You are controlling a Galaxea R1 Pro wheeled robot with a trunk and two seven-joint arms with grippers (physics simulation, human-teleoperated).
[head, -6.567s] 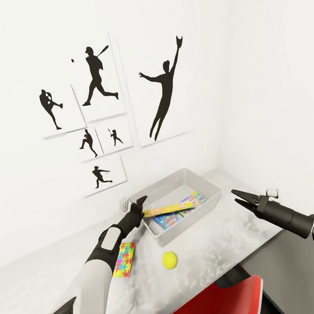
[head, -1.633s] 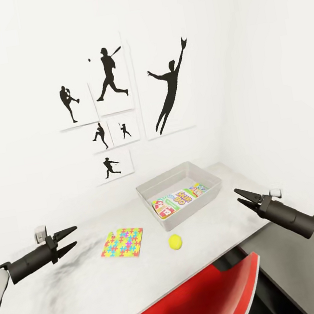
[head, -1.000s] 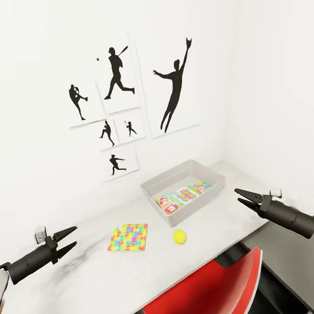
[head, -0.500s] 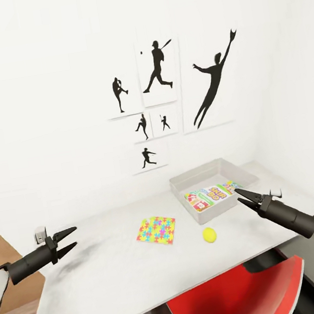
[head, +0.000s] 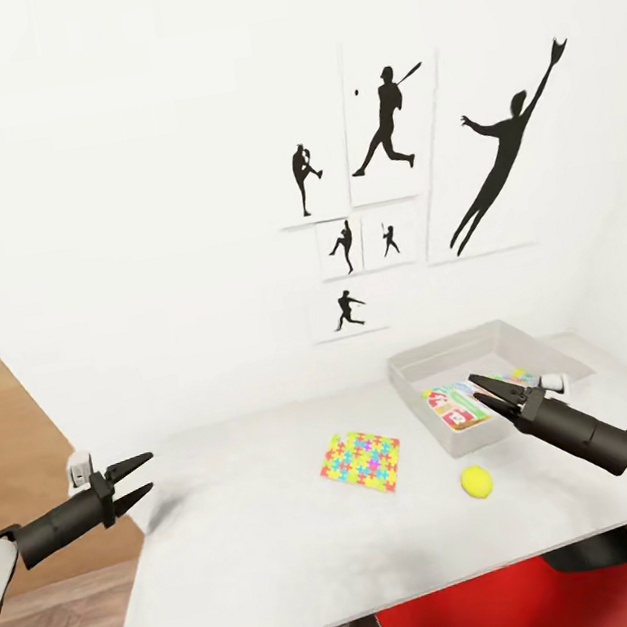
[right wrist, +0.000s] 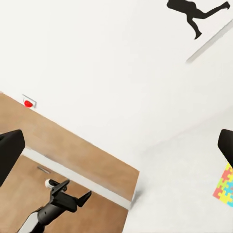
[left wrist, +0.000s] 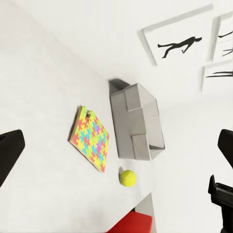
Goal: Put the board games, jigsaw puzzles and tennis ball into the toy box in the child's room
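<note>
While my right arm hangs over the white table (head: 252, 566), my left gripper (head: 137, 480) has its jaws spread wide with nothing between them, past the table's left end. My right gripper (head: 490, 395) is also parted and empty, its tips level with the near wall of the grey toy box (head: 433, 365). A board game (head: 455, 404) lies flat inside the box, just behind those tips, its long axis running along the box. The jigsaw puzzle (head: 360, 462) lies flat, well to the left of my right gripper, one corner pointing toward me. The tennis ball (head: 476, 481) sits just below and nearer than that gripper, apart from the box.
</note>
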